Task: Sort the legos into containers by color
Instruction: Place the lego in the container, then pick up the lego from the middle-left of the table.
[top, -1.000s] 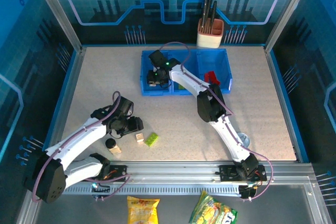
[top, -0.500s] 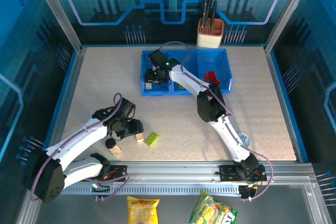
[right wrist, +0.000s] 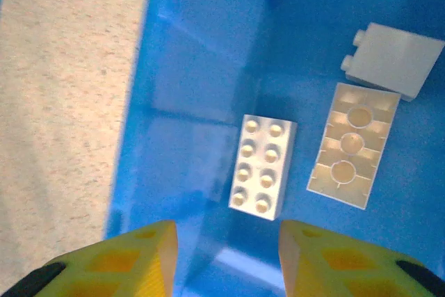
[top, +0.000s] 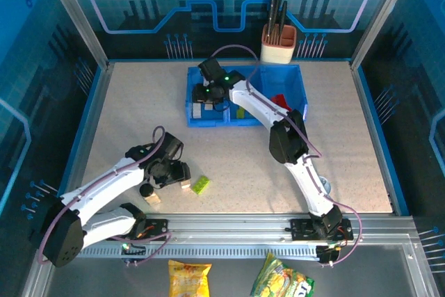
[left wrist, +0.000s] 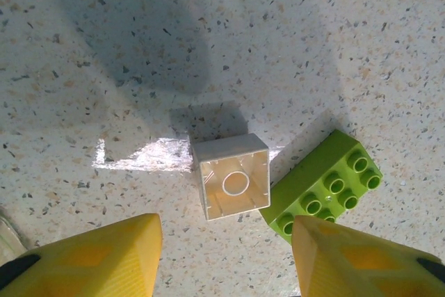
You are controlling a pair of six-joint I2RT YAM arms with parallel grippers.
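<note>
Now one blue container [right wrist: 201,74] holds cream-white legos [right wrist: 263,166] — three.

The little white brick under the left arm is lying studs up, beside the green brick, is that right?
Not quite. The left wrist view shows the white brick lying hollow side up, with its open underside toward the camera. It is beside the green brick, as you said.

Brick [right wrist: 263,165] in tray [right wrist: 201,60] compartment
</note>
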